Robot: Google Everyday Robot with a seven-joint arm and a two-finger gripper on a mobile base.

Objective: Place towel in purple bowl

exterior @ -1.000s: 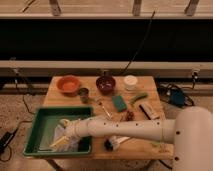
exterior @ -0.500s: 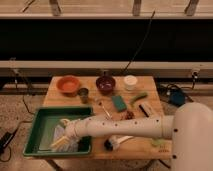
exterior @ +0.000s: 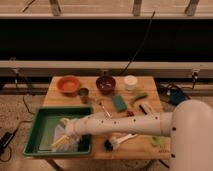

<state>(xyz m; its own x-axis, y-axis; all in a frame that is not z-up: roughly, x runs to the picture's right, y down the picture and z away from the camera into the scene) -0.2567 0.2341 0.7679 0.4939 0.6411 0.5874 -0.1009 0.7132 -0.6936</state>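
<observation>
The towel (exterior: pixel 68 140) is a pale crumpled cloth lying in the green tray (exterior: pixel 45 120) at the front left of the table. My gripper (exterior: pixel 62 139) is at the end of the white arm (exterior: pixel 120 123), down in the tray and right at the towel. The purple bowl (exterior: pixel 105 84) stands at the back middle of the table, well away from the gripper, with something small inside it.
An orange bowl (exterior: pixel 68 84) and a small metal cup (exterior: pixel 84 93) stand at the back left. A white cup (exterior: pixel 130 82), a green sponge (exterior: pixel 119 102) and a green utensil (exterior: pixel 139 97) lie to the right. A brush (exterior: pixel 118 142) lies near the front edge.
The gripper has stayed still, at the same height over the towel. The things on the table have not moved.
</observation>
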